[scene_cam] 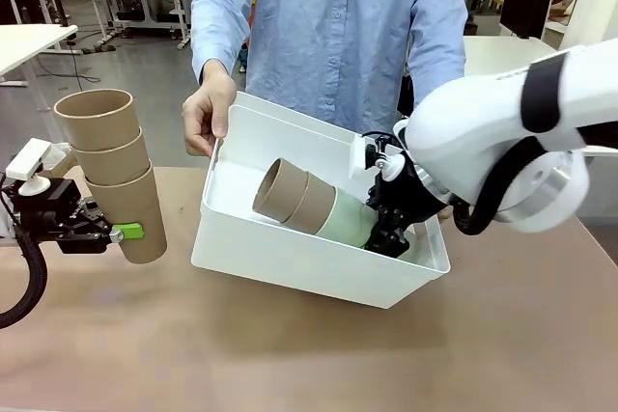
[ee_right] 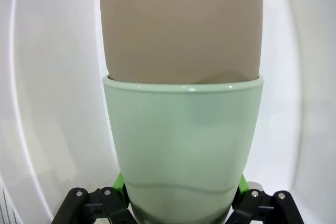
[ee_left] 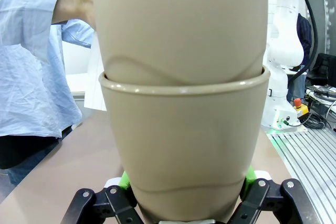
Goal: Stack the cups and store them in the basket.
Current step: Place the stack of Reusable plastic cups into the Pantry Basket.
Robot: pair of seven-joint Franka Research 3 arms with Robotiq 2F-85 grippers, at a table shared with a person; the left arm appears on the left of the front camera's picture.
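My left gripper (scene_cam: 108, 232) is shut on the bottom cup of a stack of three tan cups (scene_cam: 111, 166), held upright above the table's left side. The left wrist view has that stack (ee_left: 181, 129) between the green pads (ee_left: 124, 180). Inside the white basket (scene_cam: 290, 262), my right gripper (scene_cam: 386, 231) is shut on the mint green cup (scene_cam: 346, 219). Two tan cups (scene_cam: 290, 198) are nested in it, and this stack lies tilted with its mouth up and to the left. In the right wrist view the mint cup (ee_right: 184, 140) carries a tan cup (ee_right: 181, 24) against the basket's white wall (ee_right: 47, 103).
A person in a light blue shirt stands at the far side; one hand (scene_cam: 208, 113) grips the basket's far left rim. Bare brown tabletop (scene_cam: 290, 354) lies in front of the basket. Other tables stand behind.
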